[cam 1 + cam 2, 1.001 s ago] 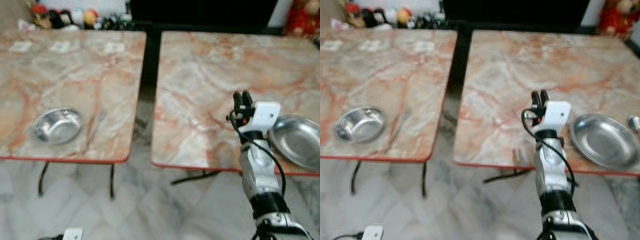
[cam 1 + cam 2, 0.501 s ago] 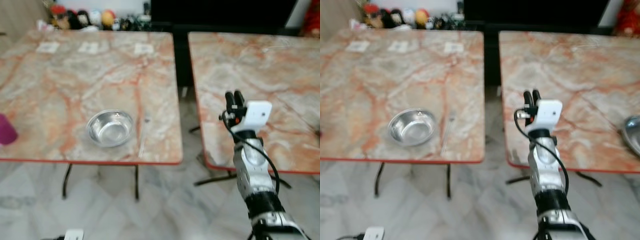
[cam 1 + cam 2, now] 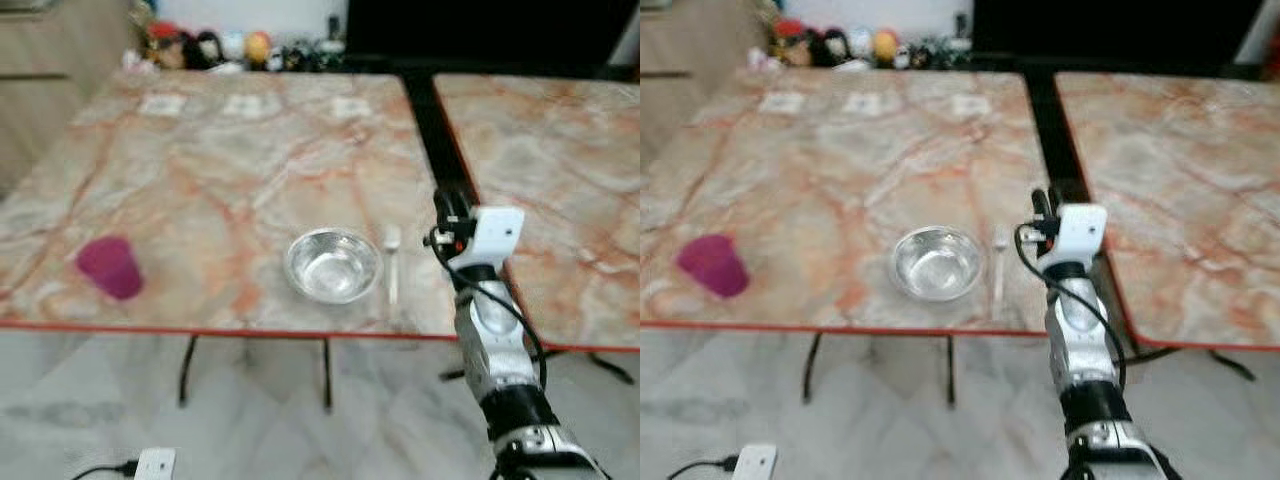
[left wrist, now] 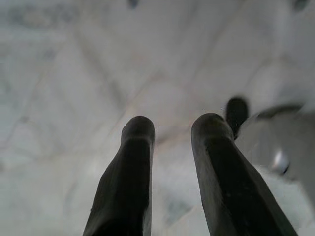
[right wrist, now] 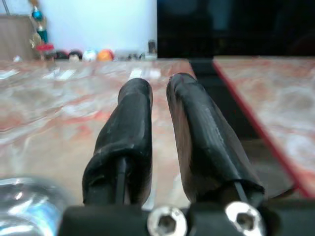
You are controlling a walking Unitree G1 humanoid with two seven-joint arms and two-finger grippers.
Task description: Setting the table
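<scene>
A steel bowl (image 3: pixel 333 265) sat at lower centre of the head view, near the front edge of the left marble table (image 3: pixel 220 150), with a fork (image 3: pixel 392 262) lying just to its right. A magenta cup (image 3: pixel 109 266) stood at middle left. The right gripper (image 3: pixel 449 210) was raised right of the fork, its fingers (image 5: pixel 129 132) nearly together and holding nothing. The left gripper (image 4: pixel 172 129) hung over the pale floor (image 4: pixel 74 73), fingers slightly parted and empty. A second table (image 3: pixel 560 150) stood at right.
</scene>
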